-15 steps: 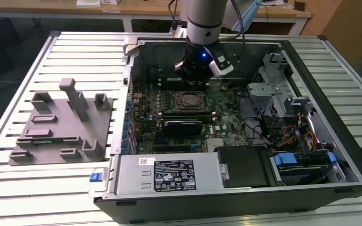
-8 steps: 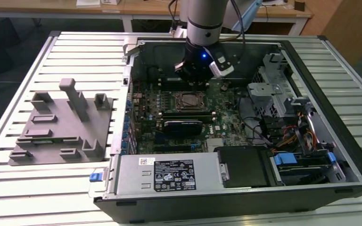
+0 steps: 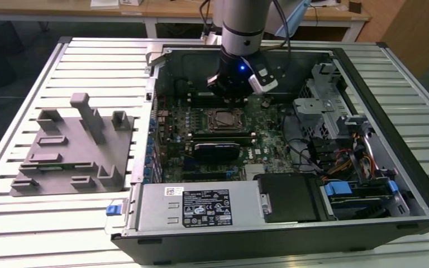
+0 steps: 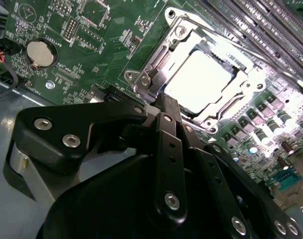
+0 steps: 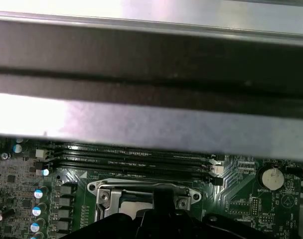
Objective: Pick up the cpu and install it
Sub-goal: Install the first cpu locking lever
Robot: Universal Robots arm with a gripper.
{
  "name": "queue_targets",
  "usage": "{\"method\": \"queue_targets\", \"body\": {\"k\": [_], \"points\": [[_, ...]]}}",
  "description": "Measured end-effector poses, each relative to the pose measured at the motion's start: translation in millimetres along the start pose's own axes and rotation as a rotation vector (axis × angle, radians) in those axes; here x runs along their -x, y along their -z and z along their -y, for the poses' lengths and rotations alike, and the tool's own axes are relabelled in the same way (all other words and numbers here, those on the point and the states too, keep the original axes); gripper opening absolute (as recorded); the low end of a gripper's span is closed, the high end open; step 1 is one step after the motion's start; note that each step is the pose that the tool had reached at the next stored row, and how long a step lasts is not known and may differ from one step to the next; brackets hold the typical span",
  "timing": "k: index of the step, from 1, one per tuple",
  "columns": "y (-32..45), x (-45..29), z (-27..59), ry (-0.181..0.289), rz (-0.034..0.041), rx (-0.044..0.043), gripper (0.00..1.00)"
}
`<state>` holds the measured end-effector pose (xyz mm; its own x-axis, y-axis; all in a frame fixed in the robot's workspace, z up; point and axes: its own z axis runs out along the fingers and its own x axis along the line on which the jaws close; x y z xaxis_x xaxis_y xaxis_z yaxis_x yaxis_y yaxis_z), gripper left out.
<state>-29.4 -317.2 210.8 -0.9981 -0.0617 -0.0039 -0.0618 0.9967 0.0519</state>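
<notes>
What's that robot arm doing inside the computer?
It is working on an opened computer case lying on a slatted table. The gripper hangs just beside the socket frame on the motherboard. The cpu already sits in that socket, and the gripper is not holding it.

From my remote station, the gripper (image 4: 164, 107) body blocks one edge of the cpu (image 4: 196, 82) in the second wrist view, so I cannot confirm whether the chip is fully seated. In the first wrist view the socket frame (image 5: 141, 191) is cut off at the picture's edge. In the exterior view, the fingertips are too small to judge.
</notes>
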Motion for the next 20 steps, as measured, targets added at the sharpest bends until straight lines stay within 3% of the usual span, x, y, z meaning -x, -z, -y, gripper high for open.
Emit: {"method": "queue_targets", "body": {"k": [8, 13, 15, 20], "points": [[1.5, -0.2, 3.6, 0.0, 0.0, 0.0, 0.11], [12.7, -0.2, 3.0, 0.0, 0.0, 0.0, 0.11], [13.5, -0.2, 3.7, 0.0, 0.0001, 0.0003, 0.11], [13.9, -0.7, 11.3, 0.0, 0.0, 0.0001, 0.11]]}}
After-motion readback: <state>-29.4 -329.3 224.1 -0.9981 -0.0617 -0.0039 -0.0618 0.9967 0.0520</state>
